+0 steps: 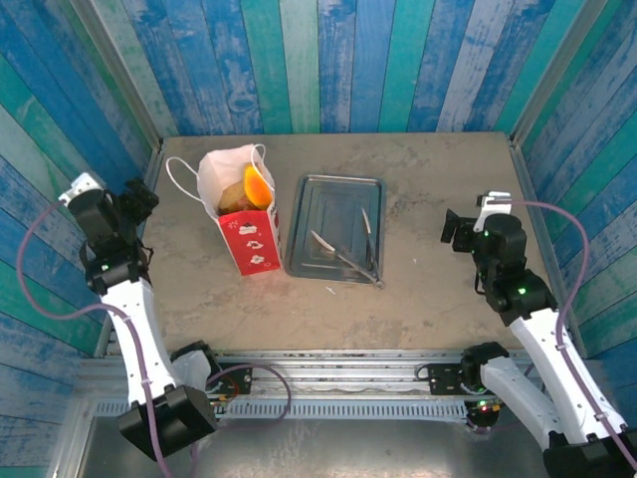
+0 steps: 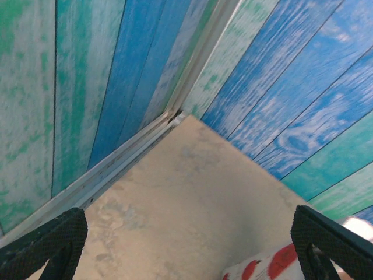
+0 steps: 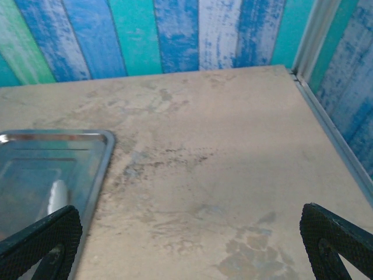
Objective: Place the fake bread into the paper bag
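The paper bag (image 1: 247,227), white with red print and a red lower band, stands upright on the table left of centre. Golden-brown and orange fake bread (image 1: 244,191) pokes out of its open top. My left gripper (image 1: 142,202) hovers at the table's left edge, left of the bag, open and empty. In the left wrist view its dark fingertips (image 2: 55,236) frame bare table, and a corner of the paper bag (image 2: 265,268) shows low on the right. My right gripper (image 1: 458,231) hangs open and empty over the right side of the table, right of the tray.
A grey metal tray (image 1: 333,224) lies right of the bag with metal tongs (image 1: 350,254) in it. The tray's rim (image 3: 100,166) and a tong tip (image 3: 57,195) appear at the left of the right wrist view. Blue-green plank walls (image 1: 328,60) enclose the table.
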